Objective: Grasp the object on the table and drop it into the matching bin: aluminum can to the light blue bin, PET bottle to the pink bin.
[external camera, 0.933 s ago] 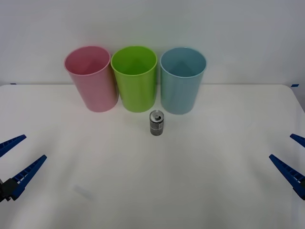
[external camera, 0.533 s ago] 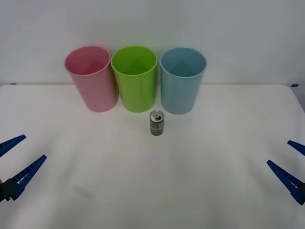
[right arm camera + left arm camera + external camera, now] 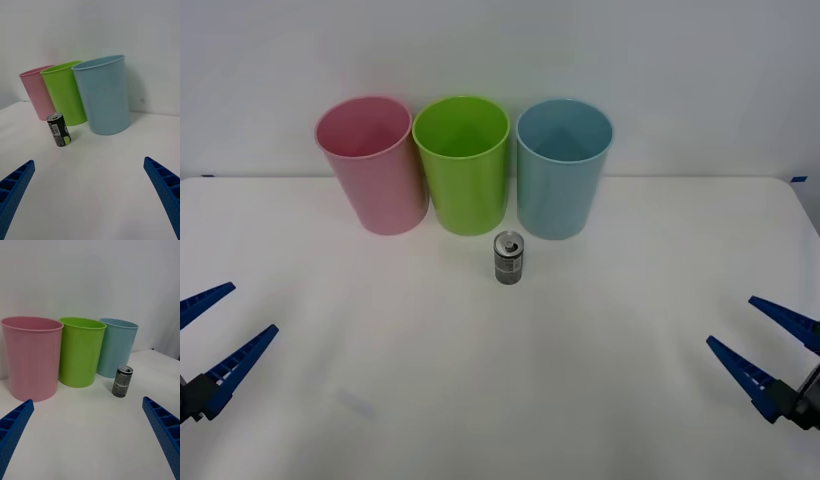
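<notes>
Left gripper [image 3: 212,340] is raised at the table's [image 3: 630,380] left edge, jaws spread wide, nothing in them, well away from the work. Along the back, left to right: pink bin [image 3: 372,165], green bin [image 3: 463,163], light blue bin [image 3: 562,167], all upright, rims nearly touching. Can [image 3: 509,257] stands upright on the table just in front of the gap between the green and light blue bins, near both but touching neither; pull-tab top faces up, dark label with barcode shows in the right wrist view [image 3: 59,129]. Right gripper [image 3: 765,345] is at the table's right edge, jaws released and wide, pointed roughly toward the can and blue bin, empty. Handling guess: small aluminum can, light, probably empty, so it tips easily if one finger lands first. Thin wall is stiff enough for a moderate squeeze but will dent if clamped hard; smooth metal, a bit slippery, though the ribbed fingers should help. Take it across the middle of the body, fingers on opposite sides, not at the top rim. Come in level, with care not to clip the bins just behind it. Right arm looks the better pick, since its target bin is on that side. Grasp not yet started.
</notes>
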